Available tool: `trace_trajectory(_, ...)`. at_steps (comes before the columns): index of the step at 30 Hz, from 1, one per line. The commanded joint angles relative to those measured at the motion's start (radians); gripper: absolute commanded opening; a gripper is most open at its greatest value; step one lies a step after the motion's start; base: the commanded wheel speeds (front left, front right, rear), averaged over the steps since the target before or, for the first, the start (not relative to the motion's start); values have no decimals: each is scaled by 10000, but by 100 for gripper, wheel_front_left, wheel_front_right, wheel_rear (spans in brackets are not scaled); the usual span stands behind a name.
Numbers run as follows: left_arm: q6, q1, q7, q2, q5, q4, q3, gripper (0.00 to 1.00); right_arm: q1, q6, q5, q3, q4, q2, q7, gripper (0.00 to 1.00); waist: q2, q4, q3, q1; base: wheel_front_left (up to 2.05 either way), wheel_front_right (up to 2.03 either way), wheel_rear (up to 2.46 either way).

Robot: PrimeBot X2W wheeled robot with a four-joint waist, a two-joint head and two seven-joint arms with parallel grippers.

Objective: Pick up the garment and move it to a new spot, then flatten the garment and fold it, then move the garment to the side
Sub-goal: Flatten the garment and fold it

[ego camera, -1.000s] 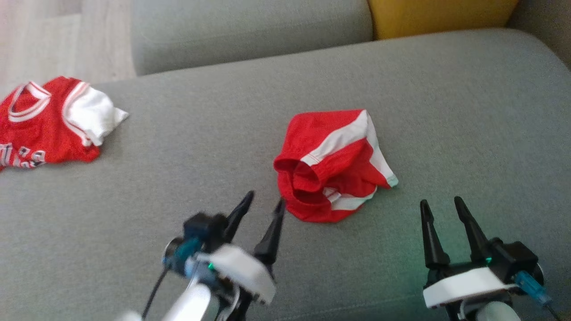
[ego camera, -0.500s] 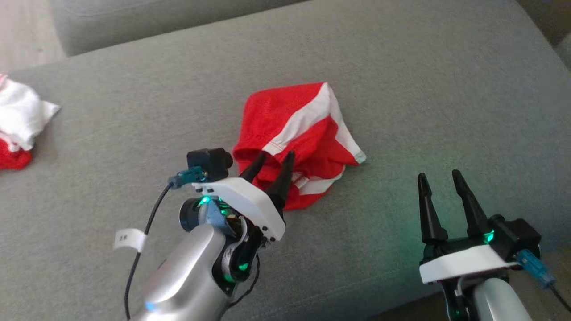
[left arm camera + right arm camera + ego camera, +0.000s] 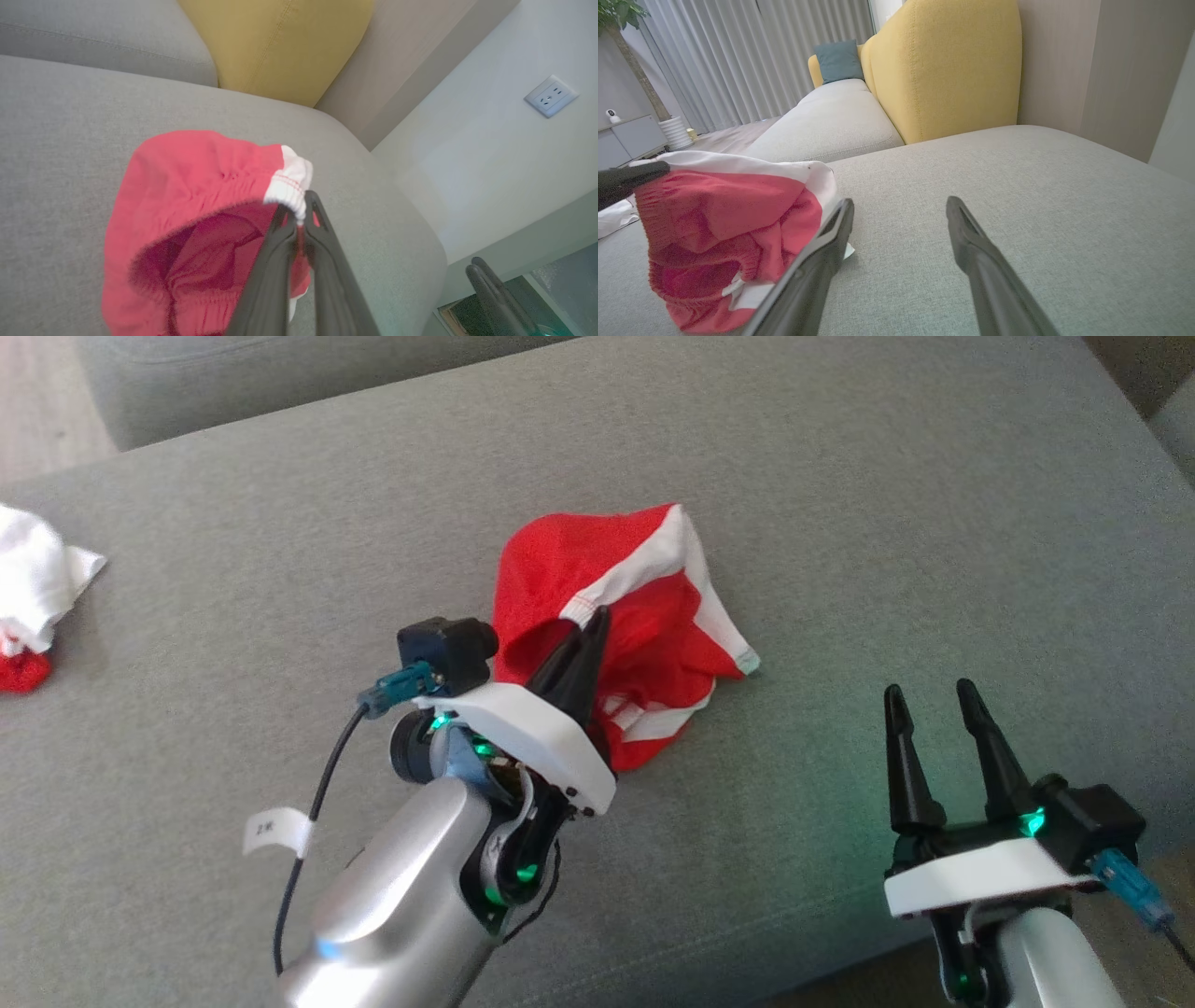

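Note:
The garment [image 3: 644, 616] is a pair of red shorts with white side stripes, crumpled near the middle of the grey sofa seat [image 3: 280, 569]. My left gripper [image 3: 597, 616] is shut on its waistband edge. The left wrist view has both fingers pinched together on the white and red hem of the garment [image 3: 187, 186], left gripper [image 3: 301, 217]. My right gripper [image 3: 924, 695] stands open to the right of the shorts, touching nothing. From the right wrist, the garment [image 3: 724, 219] lies left of the open right gripper [image 3: 901, 205].
Another red and white garment [image 3: 33, 588] lies at the far left of the seat. A yellow cushion [image 3: 943, 65] stands behind the seat, and a second grey cushion [image 3: 93, 37] lies beyond. A wall with a socket [image 3: 551, 95] is past the sofa's edge.
My left gripper reached into the shorts and closed on the waistband edge. The head camera tilted down and shifted. My right gripper stayed open.

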Motion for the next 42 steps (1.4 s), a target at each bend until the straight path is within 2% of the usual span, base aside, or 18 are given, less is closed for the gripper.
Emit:
trace_trajectory(1,-33,-379,-98,53,97,-447,280,0,-235,-9,-8,167,-328,-50,-109,100,0,144,-79,-1,0,0,0)
trace_trajectory(6,-30,30,126,690,241,-1277,133,0,-153,-9,-84,16,-272,-50,-109,100,0,669,-318,-1,0,0,0)
trace_trajectory(14,489,1102,488,2286,272,-2529,591,0,-102,-9,-175,-156,-180,-50,-109,100,0,1468,-573,-1,0,0,0)
trace_trajectory(21,743,1855,611,3163,128,-2280,963,0,-127,-9,-291,-156,-79,-50,-109,100,0,1843,-615,-1,0,0,0)
trace_trajectory(29,728,2085,280,3080,185,-1208,881,0,-199,-9,-377,-129,-28,-50,-109,100,0,1916,-514,-1,0,0,0)
trace_trajectory(37,616,2059,-423,2714,349,-148,759,0,-265,-9,-426,-147,14,-50,-109,100,0,1857,-473,-1,0,0,0)
trace_trajectory(38,602,2060,-542,2676,369,-66,761,40,-266,-9,-432,-151,15,-50,-109,100,0,1857,-492,-1,0,0,0)
trace_trajectory(39,584,2072,-674,2645,392,7,762,93,-262,-9,-438,-155,19,-50,-109,100,0,1860,-526,-1,0,0,0)
trace_trajectory(40,561,2110,-803,2608,382,63,779,100,-250,-9,-444,-160,26,-50,-109,100,0,1869,-571,-1,0,0,0)
trace_trajectory(42,526,2229,-1032,2552,340,110,836,100,-213,-9,-455,-172,43,-50,-109,100,0,1898,-664,-1,0,0,0)
